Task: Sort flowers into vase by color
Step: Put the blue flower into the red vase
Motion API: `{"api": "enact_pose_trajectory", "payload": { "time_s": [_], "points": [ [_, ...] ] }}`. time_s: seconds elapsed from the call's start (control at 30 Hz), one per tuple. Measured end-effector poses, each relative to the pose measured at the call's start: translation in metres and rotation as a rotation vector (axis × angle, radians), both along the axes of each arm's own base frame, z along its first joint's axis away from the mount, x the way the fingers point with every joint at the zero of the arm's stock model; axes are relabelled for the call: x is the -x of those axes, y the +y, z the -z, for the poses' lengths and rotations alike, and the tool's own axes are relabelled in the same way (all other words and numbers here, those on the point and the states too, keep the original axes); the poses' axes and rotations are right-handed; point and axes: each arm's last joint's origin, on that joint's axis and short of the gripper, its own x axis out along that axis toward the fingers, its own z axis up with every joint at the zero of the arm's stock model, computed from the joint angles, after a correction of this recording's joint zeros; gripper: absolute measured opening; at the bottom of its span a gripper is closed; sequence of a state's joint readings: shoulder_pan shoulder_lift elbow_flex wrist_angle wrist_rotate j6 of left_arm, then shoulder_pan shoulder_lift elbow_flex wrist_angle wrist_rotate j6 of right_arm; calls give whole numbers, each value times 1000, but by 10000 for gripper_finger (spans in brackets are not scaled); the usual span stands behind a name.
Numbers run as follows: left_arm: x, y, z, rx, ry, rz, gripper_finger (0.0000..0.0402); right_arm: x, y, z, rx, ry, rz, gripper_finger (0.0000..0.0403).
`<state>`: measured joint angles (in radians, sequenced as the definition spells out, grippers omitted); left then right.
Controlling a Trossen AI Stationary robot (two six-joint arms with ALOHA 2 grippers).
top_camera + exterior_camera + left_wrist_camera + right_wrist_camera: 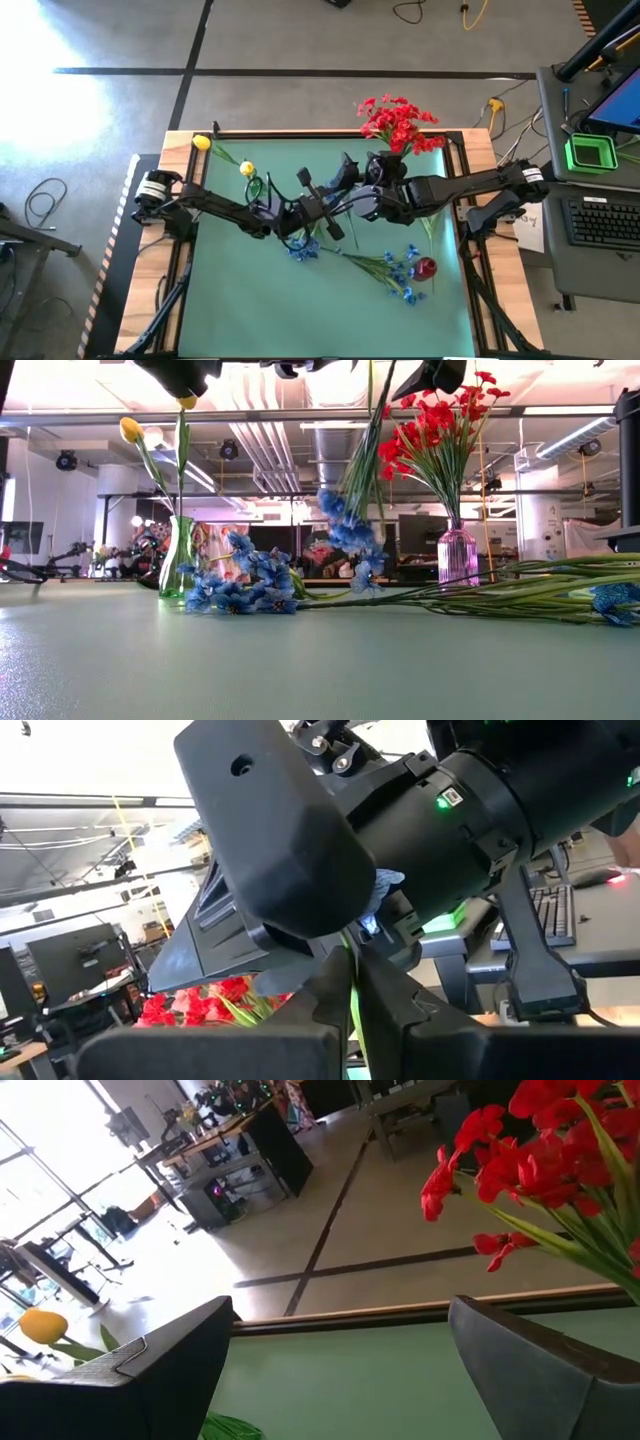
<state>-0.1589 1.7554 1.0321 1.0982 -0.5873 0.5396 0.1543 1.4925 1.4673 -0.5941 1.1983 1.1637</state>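
Note:
A blue flower hangs in the air over the middle of the table, blossoms down, its green stem running up out of the low view. My left gripper is shut on that stem. My right gripper stands right beside it, open, with nothing between its fingers. Other blue flowers lie on the green mat, and one more bunch lies toward the right. Red flowers stand in a pink glass vase. Yellow tulips stand in a green glass vase. My left gripper pinches the thin green stem of the blue flower between its two shut fingers, which lie across it. The flower hangs below the hold, blossom end lowest; whether the blossoms touch the mat, I cannot tell.
A red round thing lies by the blue bunch at the right. The two vases stand along the mat's far edge. Long green stems stretch over the mat's right half. A desk with a keyboard stands beyond the table's right edge.

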Motion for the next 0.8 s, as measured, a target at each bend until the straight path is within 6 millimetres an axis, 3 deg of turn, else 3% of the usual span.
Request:
{"api": "enact_pose_trajectory", "payload": {
  "time_s": [0.8],
  "points": [
    [0, 1, 19, 26, 118, -19, 0, 0, 0, 0, 4, 3, 4, 364]
  ]
}}
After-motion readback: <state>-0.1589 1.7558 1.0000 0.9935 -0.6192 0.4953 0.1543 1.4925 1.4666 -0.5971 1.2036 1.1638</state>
